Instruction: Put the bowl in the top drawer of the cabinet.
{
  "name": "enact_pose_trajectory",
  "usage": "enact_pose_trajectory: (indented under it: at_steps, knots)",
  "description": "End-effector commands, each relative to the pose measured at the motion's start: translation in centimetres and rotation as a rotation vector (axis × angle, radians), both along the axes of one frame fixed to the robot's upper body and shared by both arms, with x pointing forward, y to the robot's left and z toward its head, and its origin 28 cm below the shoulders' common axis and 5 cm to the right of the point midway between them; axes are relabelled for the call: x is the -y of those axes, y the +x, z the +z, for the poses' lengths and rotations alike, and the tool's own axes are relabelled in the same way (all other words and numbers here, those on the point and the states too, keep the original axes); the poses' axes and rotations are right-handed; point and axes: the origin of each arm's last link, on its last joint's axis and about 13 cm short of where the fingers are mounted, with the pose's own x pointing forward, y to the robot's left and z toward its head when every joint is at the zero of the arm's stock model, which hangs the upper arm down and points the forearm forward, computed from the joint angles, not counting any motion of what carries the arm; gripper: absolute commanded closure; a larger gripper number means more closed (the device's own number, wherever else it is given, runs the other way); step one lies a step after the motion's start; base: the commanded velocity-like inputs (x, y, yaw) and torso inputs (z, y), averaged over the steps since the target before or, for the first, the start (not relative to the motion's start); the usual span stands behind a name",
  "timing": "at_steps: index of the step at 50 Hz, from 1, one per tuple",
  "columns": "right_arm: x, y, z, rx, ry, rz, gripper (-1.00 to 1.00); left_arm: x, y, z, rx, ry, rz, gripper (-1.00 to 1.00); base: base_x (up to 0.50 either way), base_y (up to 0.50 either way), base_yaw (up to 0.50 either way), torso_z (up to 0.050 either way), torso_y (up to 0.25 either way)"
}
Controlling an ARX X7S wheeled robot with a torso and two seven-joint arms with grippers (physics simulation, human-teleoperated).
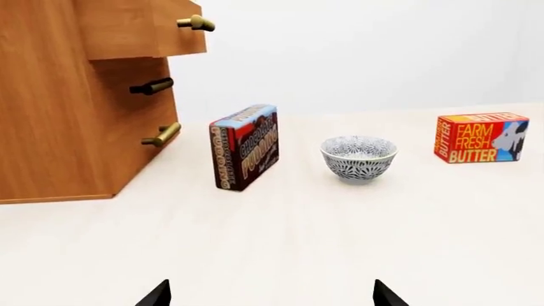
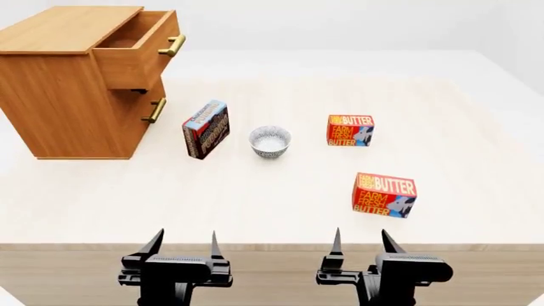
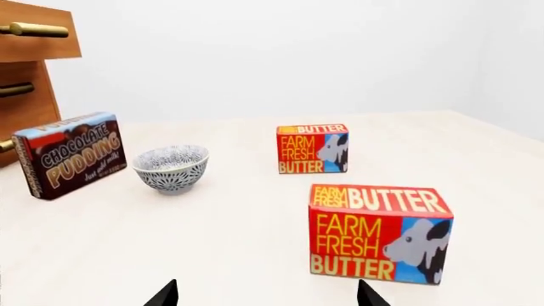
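Presently: bowl (image 2: 270, 141), upright on surface (image 2: 281, 204) between pudding box (image 2: 206, 129) and butter box (image 2: 350, 131), likely light, rigid, breakable, slick-glazed—grip rim; both grippers' jaws apart, empty; top drawer (image 2: 140, 48) open.

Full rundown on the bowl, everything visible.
The bowl is small, round and white, ceramic by its look, with a fine blue-grey pattern inside and out. It tapers to a narrow foot and stands upright and empty on the table. The chocolate pudding box stands on the cabinet side of it, a butter box on the other; neither touches it. Both grippers, left and right, are open and well short of it.
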Motion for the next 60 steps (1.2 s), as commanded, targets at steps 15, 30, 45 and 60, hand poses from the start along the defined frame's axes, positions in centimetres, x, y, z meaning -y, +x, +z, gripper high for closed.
enact_pose_trajectory:
  at_steps: [15, 30, 45, 60]
  knots:
    - [0.0, 0.0, 0.0, 0.005, 0.005, 0.003, -1.0, 0.0, 0.0, 0.0, 0.001, -0.007, -0.002, -1.0, 0.0, 0.16, 0.0, 0.01, 0.001]
    - [0.1, -1.9, 7.0, 0.153, 0.065, -0.01, -1.0, -0.7, -2.2, 6.7, 0.12, 0.003, 0.033, -1.0, 0.0, 0.0, 0.0, 0.0, 0.0]
    - [-0.6, -5.2, 10.9, 0.258, 0.06, 0.059, -1.0, -0.1, -4.6, 9.6, 0.191, 0.05, 0.003, -1.0, 0.01, 0.0, 0.0, 0.0, 0.0]
    - [-0.4, -5.2, 10.7, 0.256, 0.067, 0.057, -1.0, -0.1, -4.7, 9.3, 0.178, 0.061, 0.001, -1.0, 0.5, 0.0, 0.0, 0.0, 0.0]
